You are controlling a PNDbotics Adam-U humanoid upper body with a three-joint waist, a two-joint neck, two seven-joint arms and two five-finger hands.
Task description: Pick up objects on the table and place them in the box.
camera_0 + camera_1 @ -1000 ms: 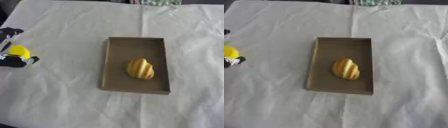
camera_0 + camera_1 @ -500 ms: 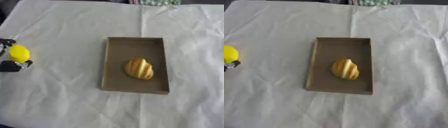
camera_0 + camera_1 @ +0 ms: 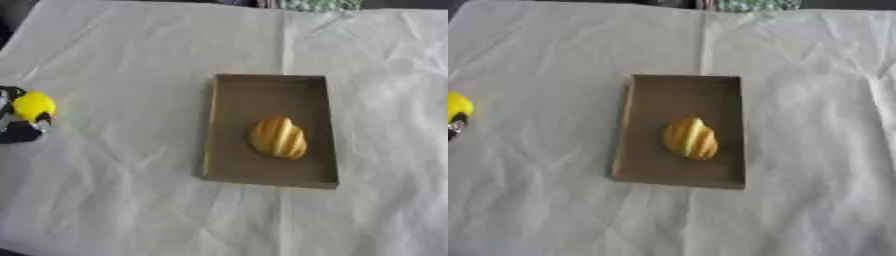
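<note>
Gripping a round yellow object (image 3: 33,105), the left hand (image 3: 19,129) sits at the far left edge of the left eye view, black fingers curled round the yellow thing from below and the side. What the object is cannot be told beyond colour and shape. Hand and object are above the white cloth-covered table (image 3: 122,190), well apart from the box.

Right eye view shows much less of this: only a sliver of the yellow object and a small bit of dark finger at the left border, so the grasp reads only from the left eye view.

Brown shallow rectangular box (image 3: 270,130) lies flat near the table's middle, long side running away from the camera. Inside it, a golden ridged pastry-like item (image 3: 278,137) rests on the box floor, near the middle, only slightly right of centre, well clear of the walls. Both views show box and pastry alike, just shifted sideways.

Cloth is creased, with a fold line running from the far edge toward the box. At the far edge, a greenish patterned patch (image 3: 754,4) peeks in; unclear what it is.

Right hand shows in neither view.
</note>
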